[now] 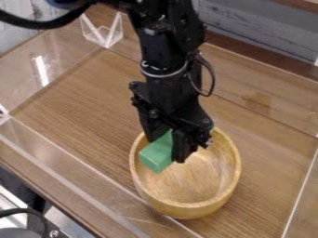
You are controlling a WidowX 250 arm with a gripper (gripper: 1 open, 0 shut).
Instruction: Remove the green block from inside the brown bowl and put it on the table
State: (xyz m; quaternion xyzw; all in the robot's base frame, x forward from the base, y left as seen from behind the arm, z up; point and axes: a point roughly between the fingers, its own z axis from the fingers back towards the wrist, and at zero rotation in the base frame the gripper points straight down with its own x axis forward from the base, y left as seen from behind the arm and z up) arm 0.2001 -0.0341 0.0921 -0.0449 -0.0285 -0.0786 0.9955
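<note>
- The table (pixel 74 121) is brown wood with long plank-like streaks, and a clear acrylic wall (pixel 81 178) runs along its near-left side; that wall is low but could catch a block carried out leftward without enough height.
- The brown bowl (pixel 196 191) sits on the wood with the green block (pixel 158 153) inside its rim, toward the left side — tilted, by the look of it, and partly covered by the gripper (pixel 174 147).
- The gripper's jaws appear drawn together on the block's upper end; the dark fingers hide the contact, so how deep the grip goes I cannot tell.
- If that grip is only on the end, the block could pivot or slip as it rises and drop back into the bowl.
- The block lies close to the thick rim, so a sideways move begun too soon could knock it loose — or drag the bowl along.
- Letting go while part of the block is over the rim would likely tip it back inside; it wants bare wood fully beneath it first.
</note>
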